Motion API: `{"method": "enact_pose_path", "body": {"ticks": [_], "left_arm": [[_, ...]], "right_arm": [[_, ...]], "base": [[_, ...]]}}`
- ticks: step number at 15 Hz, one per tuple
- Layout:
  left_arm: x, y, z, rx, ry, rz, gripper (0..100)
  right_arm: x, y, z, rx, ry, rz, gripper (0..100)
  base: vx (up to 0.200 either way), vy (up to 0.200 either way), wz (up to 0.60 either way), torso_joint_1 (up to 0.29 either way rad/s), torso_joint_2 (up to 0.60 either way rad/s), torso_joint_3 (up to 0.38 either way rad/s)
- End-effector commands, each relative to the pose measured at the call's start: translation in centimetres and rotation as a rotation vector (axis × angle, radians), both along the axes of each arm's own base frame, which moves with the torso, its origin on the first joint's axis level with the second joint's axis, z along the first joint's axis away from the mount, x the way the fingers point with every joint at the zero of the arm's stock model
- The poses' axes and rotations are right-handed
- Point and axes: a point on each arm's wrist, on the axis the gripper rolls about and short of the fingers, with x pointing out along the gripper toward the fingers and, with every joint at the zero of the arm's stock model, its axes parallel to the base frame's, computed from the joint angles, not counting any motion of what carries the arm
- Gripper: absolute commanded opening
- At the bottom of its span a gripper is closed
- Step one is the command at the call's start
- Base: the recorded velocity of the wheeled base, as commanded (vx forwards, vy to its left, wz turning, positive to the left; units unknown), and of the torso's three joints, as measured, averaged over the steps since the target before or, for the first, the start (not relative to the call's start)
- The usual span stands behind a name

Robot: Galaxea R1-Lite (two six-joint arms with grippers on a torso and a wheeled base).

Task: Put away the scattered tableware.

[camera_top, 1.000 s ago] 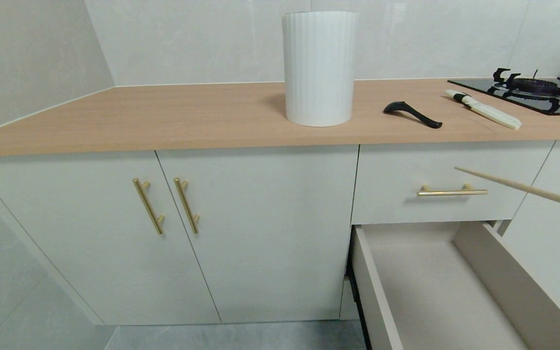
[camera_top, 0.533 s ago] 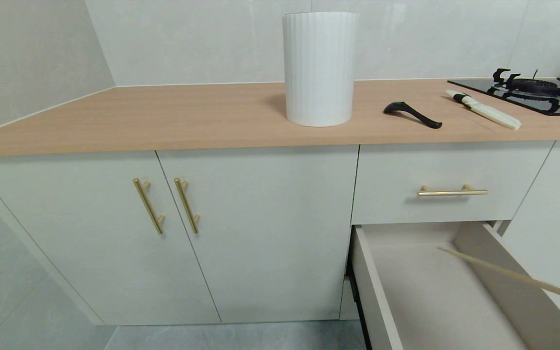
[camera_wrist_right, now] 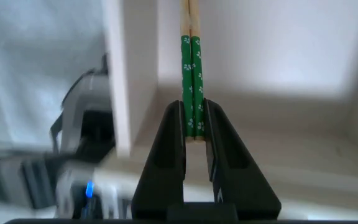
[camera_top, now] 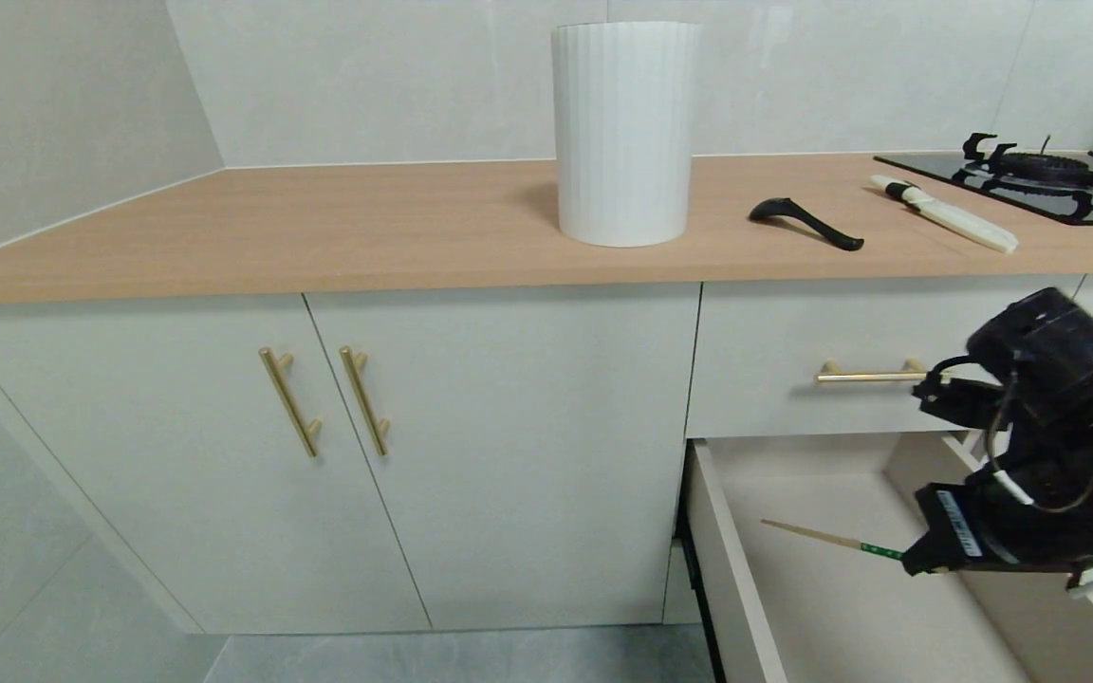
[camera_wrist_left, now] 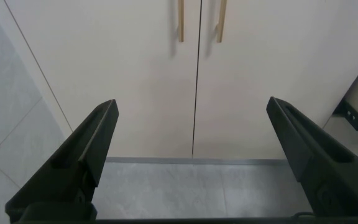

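My right gripper [camera_top: 917, 560] hangs over the open lower drawer [camera_top: 713, 541], shut on a pair of wooden chopsticks [camera_top: 826, 538] with green ends. In the right wrist view the chopsticks [camera_wrist_right: 190, 74] are pinched between the two black fingers [camera_wrist_right: 166, 149] and point out over the drawer floor. On the counter lie a black-handled utensil [camera_top: 805, 223] and a cream knife with a black band [camera_top: 945, 214]. My left gripper [camera_wrist_left: 194, 155] is open, facing the cabinet doors low near the floor.
A tall white ribbed canister [camera_top: 622, 133] stands on the wooden countertop [camera_top: 319, 228]. A gas hob [camera_top: 1049, 180] sits at the far right. The upper drawer with a gold handle [camera_top: 874, 376] is closed. Two cabinet doors with gold handles [camera_top: 324, 400] are on the left.
My right arm has come into the head view and lowered the chopsticks from in front of the upper drawer down into the open lower drawer.
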Motion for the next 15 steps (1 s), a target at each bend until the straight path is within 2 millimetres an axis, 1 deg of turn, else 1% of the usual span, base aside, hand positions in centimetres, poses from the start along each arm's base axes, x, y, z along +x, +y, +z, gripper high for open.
{"method": "enact_pose_path", "body": {"ticks": [1,2,3,4,6,8,10,12,14,15], "left_arm": [[0.0,0.0,0.0,0.0,0.0,-0.001,100],[0.0,0.0,0.0,0.0,0.0,-0.001,100],[0.0,0.0,0.0,0.0,0.0,0.001,100],[0.0,0.0,0.0,0.0,0.0,0.001,100],[0.0,0.0,0.0,0.0,0.0,0.001,100],[0.0,0.0,0.0,0.0,0.0,0.001,100],[0.0,0.0,0.0,0.0,0.0,0.001,100],[0.0,0.0,0.0,0.0,0.0,0.001,100],[0.0,0.0,0.0,0.0,0.0,-0.001,100],[0.0,0.0,0.0,0.0,0.0,-0.001,100]], "right_arm": [[3.2,1.2,-5.8,-0.062,0.134,-0.013,0],[3.8,1.4,-6.9,-0.06,0.117,-0.014,0],[3.9,1.4,-7.5,-0.066,0.111,-0.016,0],[4.2,1.5,-9.0,-0.09,0.098,-0.026,0],[4.6,1.5,-10.5,-0.133,0.103,-0.038,0],[4.8,1.6,-11.1,-0.136,0.1,-0.038,0],[4.9,1.6,-12.2,-0.149,0.115,-0.02,0],[4.9,1.6,-13.7,-0.165,0.141,0.001,0],[4.9,1.8,-15.7,-0.178,0.152,0.028,0],[4.9,1.8,-15.7,-0.178,0.152,0.028,0]], "base": [[0.0,0.0,0.0,0.0,0.0,0.0],[0.0,0.0,0.0,0.0,0.0,0.0],[0.0,0.0,0.0,0.0,0.0,0.0],[0.0,0.0,0.0,0.0,0.0,0.0],[0.0,0.0,0.0,0.0,0.0,0.0],[0.0,0.0,0.0,0.0,0.0,0.0],[0.0,0.0,0.0,0.0,0.0,0.0],[0.0,0.0,0.0,0.0,0.0,0.0],[0.0,0.0,0.0,0.0,0.0,0.0],[0.0,0.0,0.0,0.0,0.0,0.0]]}}
